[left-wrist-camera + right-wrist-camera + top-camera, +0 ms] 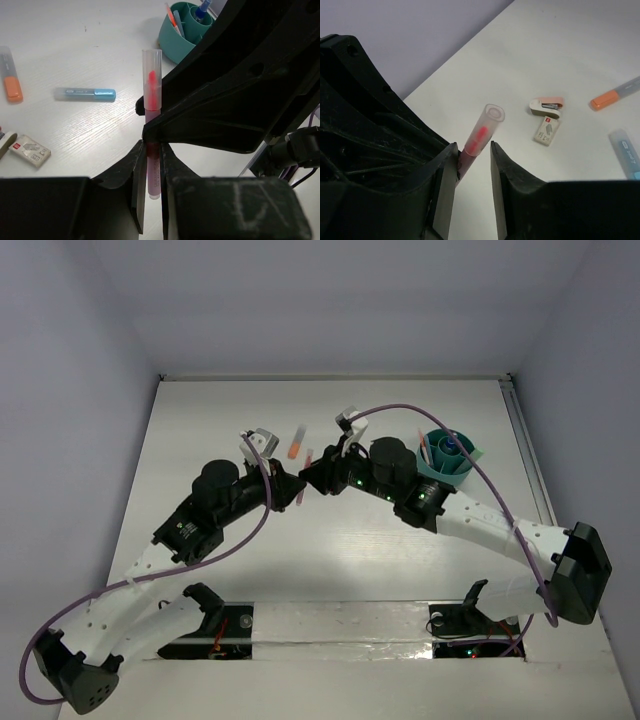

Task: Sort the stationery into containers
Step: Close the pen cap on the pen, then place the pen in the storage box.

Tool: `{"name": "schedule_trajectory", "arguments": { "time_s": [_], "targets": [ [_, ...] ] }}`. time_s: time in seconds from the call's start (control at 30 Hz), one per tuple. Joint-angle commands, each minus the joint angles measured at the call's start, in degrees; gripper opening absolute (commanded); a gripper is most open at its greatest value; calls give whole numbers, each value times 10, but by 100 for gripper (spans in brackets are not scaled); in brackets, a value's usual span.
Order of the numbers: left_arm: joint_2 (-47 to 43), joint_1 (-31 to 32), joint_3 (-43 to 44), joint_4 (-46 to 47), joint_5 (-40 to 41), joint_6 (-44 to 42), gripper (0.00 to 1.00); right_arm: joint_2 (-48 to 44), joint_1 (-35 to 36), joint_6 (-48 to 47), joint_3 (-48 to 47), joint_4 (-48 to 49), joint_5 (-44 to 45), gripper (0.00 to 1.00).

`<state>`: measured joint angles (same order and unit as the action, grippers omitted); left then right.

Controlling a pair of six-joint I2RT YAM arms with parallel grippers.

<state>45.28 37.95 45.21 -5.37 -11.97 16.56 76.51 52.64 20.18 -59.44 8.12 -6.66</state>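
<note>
Now | pink pen held aloft mid-table, well apart from teal cup | left gripper clamps its lower end | right gripper straddles it, unclosed | I judge it light, stiff, slick: grip mid-barrel

The table is finished in matt white with a faint wood grain. The pen is seen to be frosted, translucent plastic. Smooth teal plastic with a soft sheen is shown by the cup. The left gripper and right gripper are formed of black matt plastic, grainy and scuffed. The eraser is wrapped in a printed sleeve, seemingly paper.
</note>
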Motion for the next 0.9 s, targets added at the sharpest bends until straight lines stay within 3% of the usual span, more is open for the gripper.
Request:
{"name": "schedule_trajectory", "arguments": {
  "time_s": [0.0,0.07,0.27,0.33,0.37,0.4,0.5,0.7,0.87],
  "targets": [
    [-17,-2,15,185,-22,10,0,17,17,-1,22,-88,-15,34],
    [-16,-2,12,189,-26,12,0,15,17,3,26,-66,-12,33],
    [-13,-2,4,199,-38,18,0,8,17,22,42,-30,-8,4],
    [-17,-2,1,202,-35,20,2,2,17,24,45,-28,6,0],
    [-17,-2,1,203,-36,20,9,1,17,23,45,-30,13,0],
    [-15,-2,0,204,-41,21,25,-1,9,24,44,-32,21,0],
    [-12,-2,3,204,-55,21,47,-8,-20,26,44,-27,22,0],
    [-20,-2,11,180,-75,14,66,-28,-111,39,59,-19,48,0],
    [-47,-2,21,134,-78,2,69,-52,-201,42,85,-16,128,0]
  ]
}}
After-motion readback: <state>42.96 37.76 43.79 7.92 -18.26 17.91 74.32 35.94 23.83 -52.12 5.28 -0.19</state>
